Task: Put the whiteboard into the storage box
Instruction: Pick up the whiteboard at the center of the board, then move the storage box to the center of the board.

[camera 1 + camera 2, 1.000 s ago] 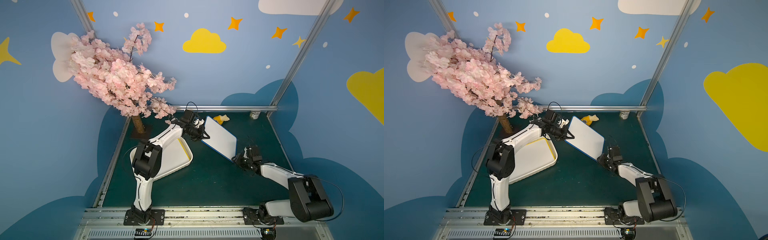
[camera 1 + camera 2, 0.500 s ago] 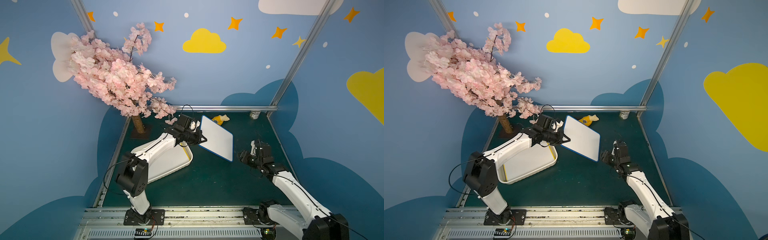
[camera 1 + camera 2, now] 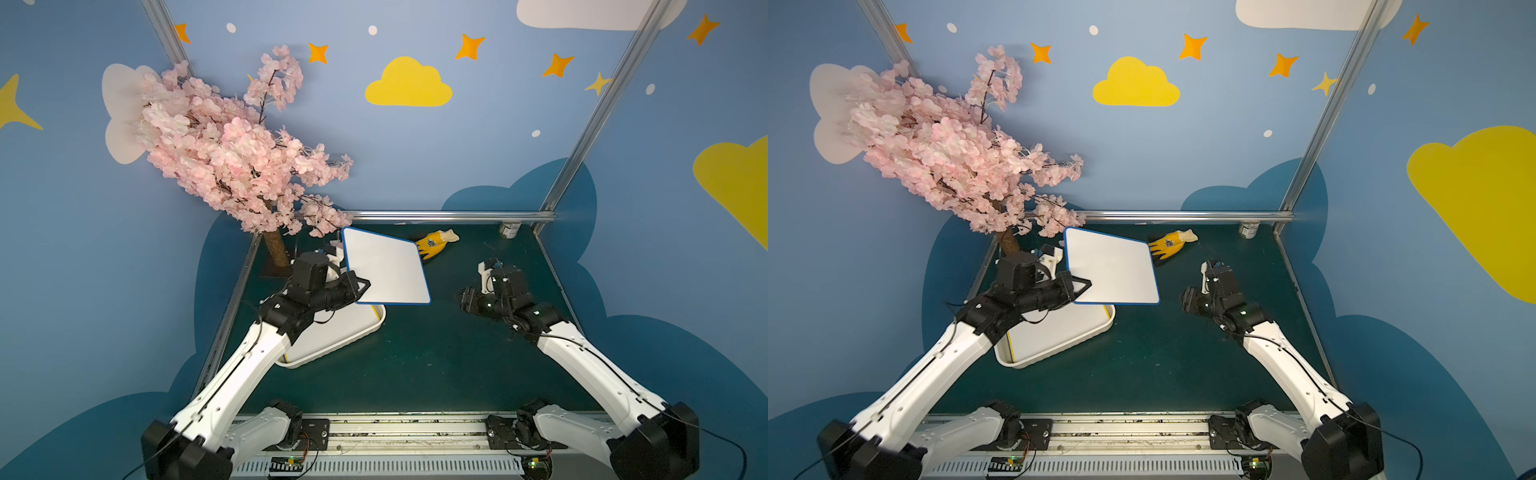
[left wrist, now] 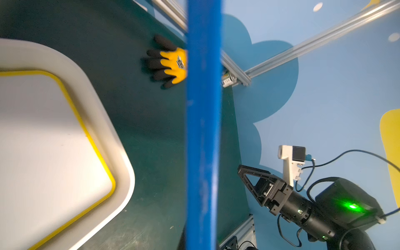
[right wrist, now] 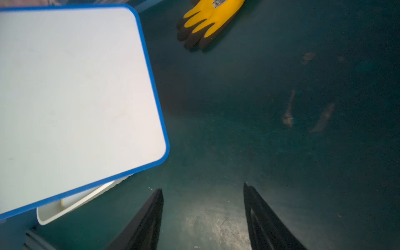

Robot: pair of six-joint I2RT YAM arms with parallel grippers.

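The left arm stretches far forward, its pincer clamped on the whiteboard's edge. The right arm is raised, its pincer standing spread apart.

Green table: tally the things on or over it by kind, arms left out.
Rectangular whiteboards: 2, blue-framed whiteboard and yellow-framed whiteboard
White plastic storage box: 1
Yellow-and-black work glove: 1
Small metal can: 1
Pink artificial blossom tree: 1
Total: 6
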